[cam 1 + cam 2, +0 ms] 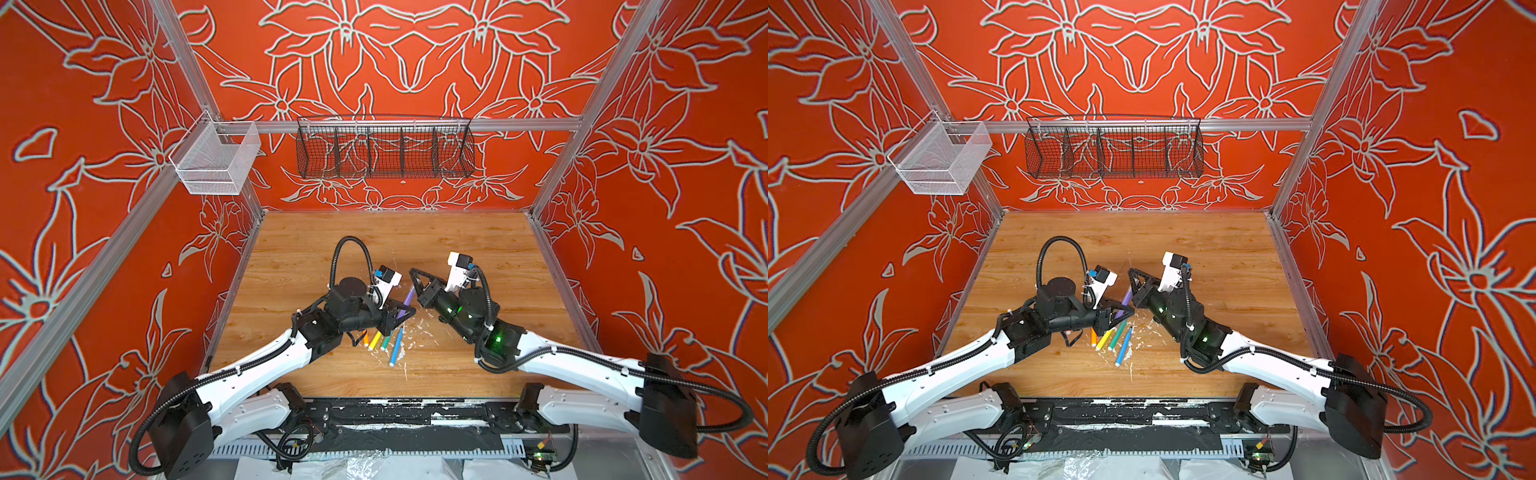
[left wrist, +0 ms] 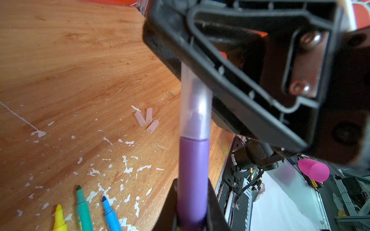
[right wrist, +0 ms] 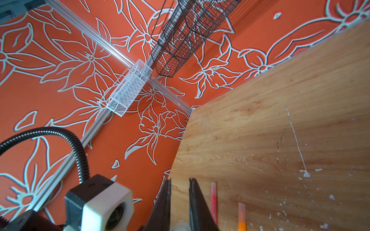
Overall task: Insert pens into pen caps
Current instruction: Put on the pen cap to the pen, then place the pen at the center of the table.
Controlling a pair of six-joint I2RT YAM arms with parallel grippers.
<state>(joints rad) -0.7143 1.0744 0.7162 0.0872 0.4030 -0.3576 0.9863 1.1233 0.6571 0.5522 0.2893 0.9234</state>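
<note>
Left claw (image 2: 192,192) closed on purple pen (image 2: 193,160), gripping the barrel low; pen held off the bench (image 2: 70,70). Right claw (image 3: 180,190) closed on clear cap (image 2: 195,112). Cap sits over the purple pen's tip, down to the barrel edge, with its far end pinched in the right claw. Claws meet tip to tip over mid-bench in both top views. Three loose caps (image 2: 148,119) lie bunched on the bench beyond the held pen, among white paint flecks (image 2: 126,166). Yellow pen (image 2: 59,218), green pen (image 2: 82,208) and blue pen (image 2: 110,215) lie side by side, tips bare. Pink pen (image 3: 213,200) and orange pen (image 3: 241,222) lie under the left arm, both look capped.
</note>
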